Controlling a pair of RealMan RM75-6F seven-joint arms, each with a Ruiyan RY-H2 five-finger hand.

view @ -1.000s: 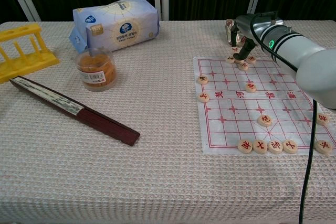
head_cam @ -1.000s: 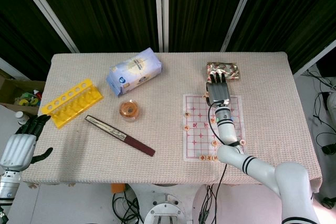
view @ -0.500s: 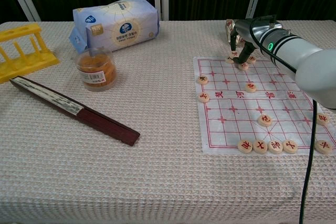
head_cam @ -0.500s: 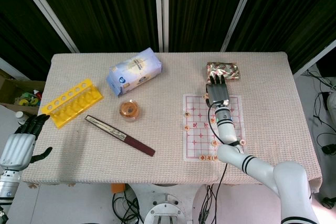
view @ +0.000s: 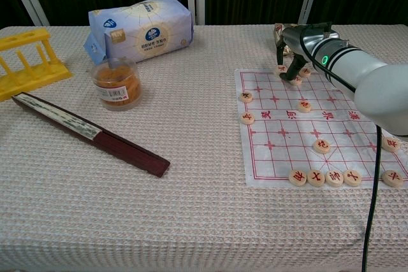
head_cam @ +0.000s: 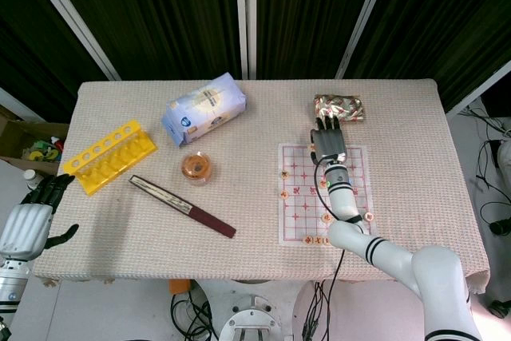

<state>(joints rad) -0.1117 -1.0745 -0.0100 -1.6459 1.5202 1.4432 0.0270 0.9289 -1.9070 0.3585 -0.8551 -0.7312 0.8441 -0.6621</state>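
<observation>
Right hand upper right of chest view, fingers down among chess pieces at chessboard far edge, grasp unclear; left hand lower left of head view, fingers released, holding nothing.

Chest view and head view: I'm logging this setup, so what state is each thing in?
Fan: folded shut, lying flat.
Jar: upright, lid on.
Tissue pack: lying on its side.
Yellow rack: slots empty.
Right hand: fingers down at the board's far pieces.
Left hand: off the table, holding nothing.

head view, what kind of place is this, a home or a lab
Probably a lab or robot test room: a cloth-covered table before dark curtains, loose cables on the floor, and unrelated props, a chess board and a yellow rack.
</observation>
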